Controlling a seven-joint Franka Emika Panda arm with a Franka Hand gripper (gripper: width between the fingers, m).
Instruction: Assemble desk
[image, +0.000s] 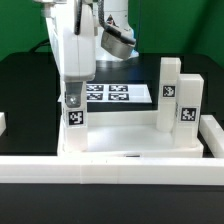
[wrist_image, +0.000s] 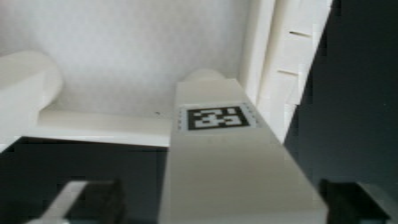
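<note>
The white rimmed tabletop (image: 125, 135) lies on the black table, and two square legs (image: 188, 107) with small tags stand upright at its corner on the exterior view's right. The gripper (image: 76, 78) is opening around a third leg (wrist_image: 222, 150), which is upright over the corner on the exterior view's left. The marker board (image: 113, 95) lies just behind the tabletop's far edge.

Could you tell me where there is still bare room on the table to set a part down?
Bare black table lies at the exterior view's left. The middle is crowded: tabletop, marker board, two legs right, hand releasing a leg.
</note>
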